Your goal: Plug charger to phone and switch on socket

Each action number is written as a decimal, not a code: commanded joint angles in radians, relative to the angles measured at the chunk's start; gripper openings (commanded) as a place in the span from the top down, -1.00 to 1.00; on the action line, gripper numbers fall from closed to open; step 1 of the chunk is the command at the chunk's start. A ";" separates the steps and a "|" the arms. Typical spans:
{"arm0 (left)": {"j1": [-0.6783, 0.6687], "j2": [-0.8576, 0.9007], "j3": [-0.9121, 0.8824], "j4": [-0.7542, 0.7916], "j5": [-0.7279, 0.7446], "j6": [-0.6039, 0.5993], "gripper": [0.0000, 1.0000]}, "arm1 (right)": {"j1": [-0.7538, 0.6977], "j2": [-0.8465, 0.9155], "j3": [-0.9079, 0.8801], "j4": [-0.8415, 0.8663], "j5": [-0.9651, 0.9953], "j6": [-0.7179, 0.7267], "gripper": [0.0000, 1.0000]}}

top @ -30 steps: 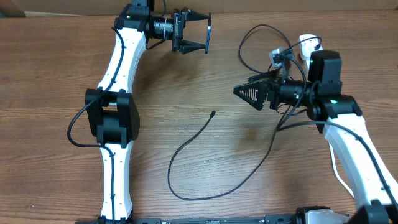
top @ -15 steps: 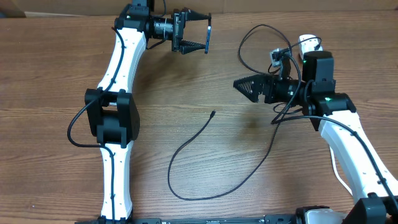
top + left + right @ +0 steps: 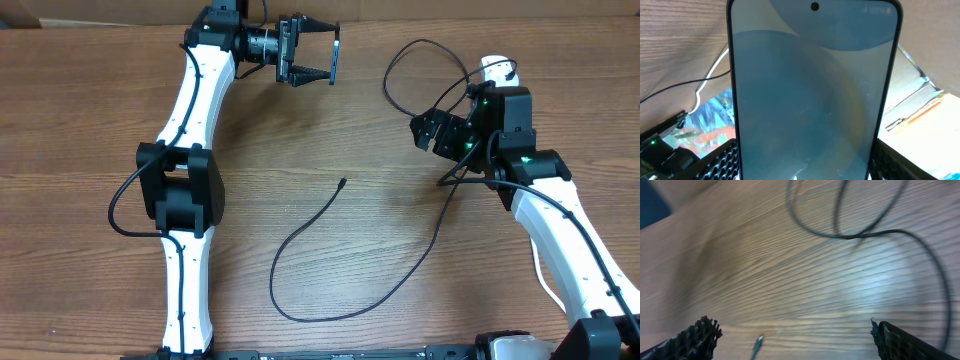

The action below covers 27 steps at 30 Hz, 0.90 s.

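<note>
Faintly, status text tops the phone (image 3: 812, 90), unreadable. The left gripper (image 3: 318, 52) pinches the phone above the table's far edge; the charger (image 3: 342, 184) lies loose mid-table. The right gripper (image 3: 792, 326) — spread, empty — has tipped downward since before.

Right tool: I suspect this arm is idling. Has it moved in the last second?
Yes. In the overhead view the right tool has pulled back to the right, away from the charger's plug tip and nearer the socket.

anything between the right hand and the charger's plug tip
Nothing. The overhead view shows only bare table between the open right hand and the charger's plug tip.
</note>
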 commanded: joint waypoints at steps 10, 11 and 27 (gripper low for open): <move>-0.031 -0.004 0.033 0.004 0.087 -0.006 -0.36 | 0.001 0.013 0.022 0.016 -0.147 0.012 -1.00; -0.033 -0.004 0.033 0.004 0.087 -0.006 -0.36 | 0.001 0.013 0.022 0.021 -0.162 0.011 -1.00; -0.043 -0.004 0.033 0.004 0.083 -0.006 -0.36 | 0.001 0.034 0.022 0.039 -0.166 0.012 -1.00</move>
